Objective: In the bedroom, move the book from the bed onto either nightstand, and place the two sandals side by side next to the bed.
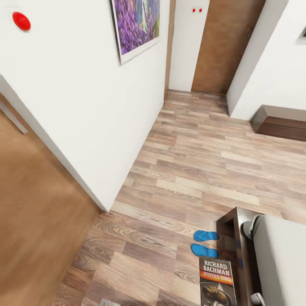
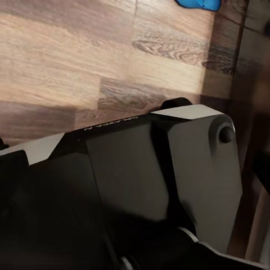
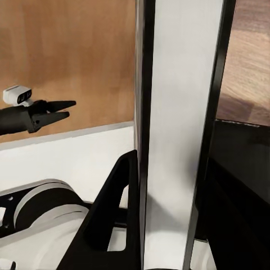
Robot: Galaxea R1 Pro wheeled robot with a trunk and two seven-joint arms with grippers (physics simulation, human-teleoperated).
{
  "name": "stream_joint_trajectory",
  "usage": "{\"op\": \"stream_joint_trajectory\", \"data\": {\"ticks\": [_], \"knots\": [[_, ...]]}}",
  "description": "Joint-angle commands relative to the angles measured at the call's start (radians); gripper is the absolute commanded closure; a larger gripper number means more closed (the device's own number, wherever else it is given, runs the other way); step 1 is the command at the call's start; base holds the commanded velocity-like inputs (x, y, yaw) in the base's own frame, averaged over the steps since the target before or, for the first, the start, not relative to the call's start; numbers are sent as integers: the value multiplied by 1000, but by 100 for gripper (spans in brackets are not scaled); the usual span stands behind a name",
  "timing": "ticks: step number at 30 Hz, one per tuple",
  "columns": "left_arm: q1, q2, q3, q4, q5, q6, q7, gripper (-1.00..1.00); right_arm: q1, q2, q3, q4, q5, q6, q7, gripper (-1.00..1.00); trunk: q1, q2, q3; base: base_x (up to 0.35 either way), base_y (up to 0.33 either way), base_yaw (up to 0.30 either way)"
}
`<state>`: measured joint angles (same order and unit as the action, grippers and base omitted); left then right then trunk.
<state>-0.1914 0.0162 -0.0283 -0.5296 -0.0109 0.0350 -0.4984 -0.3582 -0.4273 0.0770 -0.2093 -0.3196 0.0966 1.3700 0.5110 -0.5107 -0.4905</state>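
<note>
The book [image 1: 217,282], black with white "RICHARD BACHMAN" lettering and an orange band, hangs face-up at the bottom of the head view, beside the bed's dark frame [image 1: 233,229]. In the right wrist view it is a pale slab with black edges [image 3: 180,112], edge-on inside my right gripper [image 3: 180,225], which is shut on it. Two blue sandals [image 1: 206,235] [image 1: 204,250] lie side by side on the floor against the bed's corner; one sandal's tip [image 2: 197,3] appears in the left wrist view. My left gripper [image 3: 61,110] hangs with its fingers wide open, holding nothing.
The pale mattress [image 1: 282,259] is at the lower right. A white wall corner [image 1: 102,204] juts out at left, with a lavender picture [image 1: 136,25] on it. Wood-plank floor [image 1: 204,161] runs ahead to a brown door [image 1: 225,42]. A low dark-brown wooden piece [image 1: 280,123] stands by the far right wall.
</note>
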Motion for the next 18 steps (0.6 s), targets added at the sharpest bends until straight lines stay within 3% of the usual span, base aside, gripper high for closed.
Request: {"op": "stream_joint_trajectory", "data": {"ticks": [1,6,18], "knots": [[0,1,-2,0,-1,4,-2,-100,0,-1,7,-1,-12,13,5,100,0,-1,-1,0,0,291],[0,0,-2,3,-1,3,-2,-100,-1,-1,7,0,-12,12,4,100,0,-1,-1,0,0,137],[0,-5,-2,4,-1,3,-1,-100,0,-1,9,11,-12,12,5,100,0,-1,4,0,0,8]]}}
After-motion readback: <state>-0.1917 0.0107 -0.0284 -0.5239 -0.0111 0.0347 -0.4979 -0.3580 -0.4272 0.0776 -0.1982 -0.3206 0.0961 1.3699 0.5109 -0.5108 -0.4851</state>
